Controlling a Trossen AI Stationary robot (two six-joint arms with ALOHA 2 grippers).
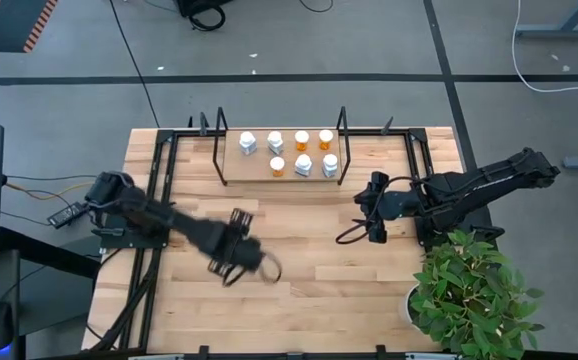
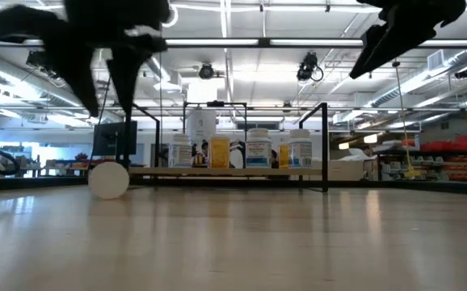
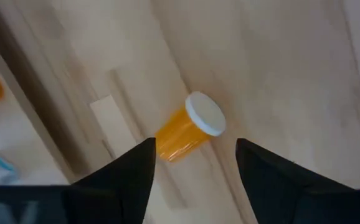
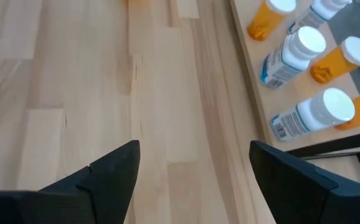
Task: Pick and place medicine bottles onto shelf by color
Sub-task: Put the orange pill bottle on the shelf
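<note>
An orange medicine bottle (image 3: 179, 134) with a white cap (image 3: 205, 114) lies on its side on the wooden tabletop. The low view shows only its round cap (image 2: 108, 179). My left gripper (image 3: 195, 144) is open and hovers above it, one finger on either side, without touching; in the high view this gripper (image 1: 237, 243) hides the bottle. The shelf (image 1: 231, 163) at the table's far edge carries several upright bottles, orange (image 1: 301, 139) and white (image 1: 247, 143). My right gripper (image 1: 367, 207) waits open near the shelf's right end, and bottles on the shelf (image 4: 298, 50) show in its wrist view.
A potted plant (image 1: 474, 290) stands at the table's near right corner. Black metal frames (image 1: 159, 200) run along the table's left and right sides. The shelf's wire uprights (image 2: 325, 145) stand at its ends. Bare wood lies between the two grippers.
</note>
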